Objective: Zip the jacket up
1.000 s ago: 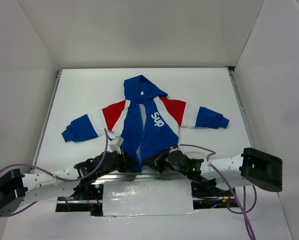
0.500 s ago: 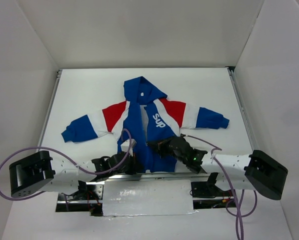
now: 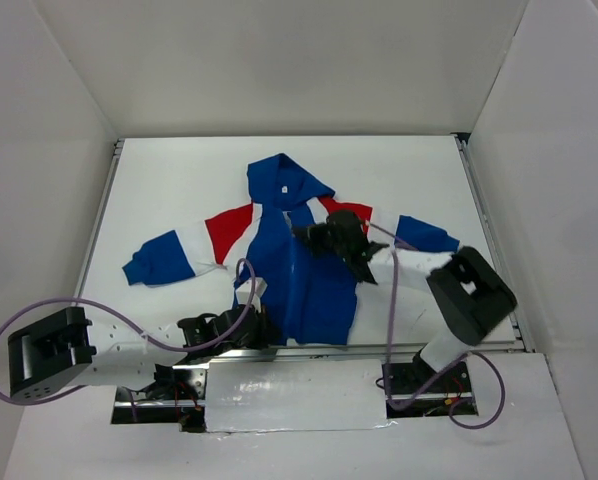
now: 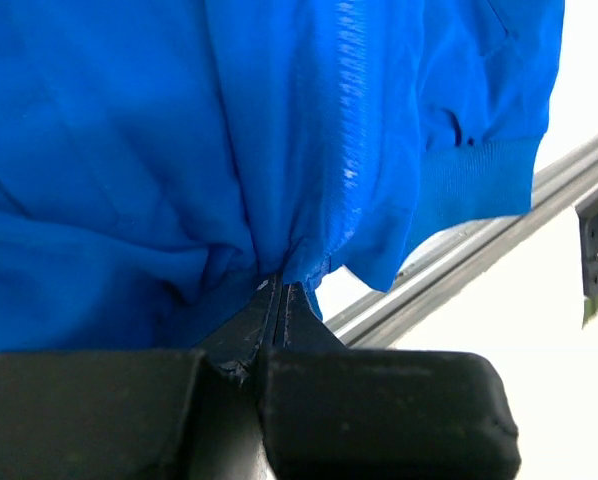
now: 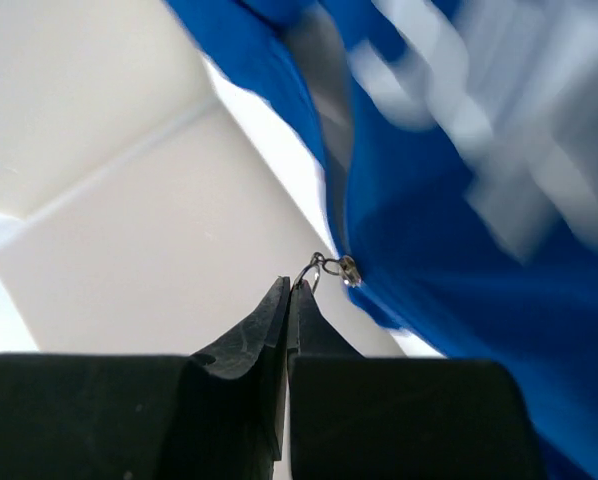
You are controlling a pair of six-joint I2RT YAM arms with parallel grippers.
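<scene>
White walls box in a white table [image 3: 179, 180], and the small royal-blue hooded jacket [image 3: 299, 285] with red and white sleeve panels lies flat at its middle, hood away from the arms. A second ago both grippers sat together at the hem. Now the right gripper [image 3: 309, 234] has travelled up the front to just below the hood, its jaws pinched shut on the little metal zipper pull [image 5: 331, 266]. The left gripper [image 4: 282, 300] stays at the near edge, clamped on the bunched hem at the foot of the zip. The two blue fronts, parted before, now meet along the centre line, so the zip looks mostly closed, with only the stretch by the collar left. A grey aluminium rail [image 4: 459, 280] runs just beside the hem. The right arm's purple cable [image 3: 389, 300] loops over the jacket's side, and the arm hides part of the chest.
</scene>
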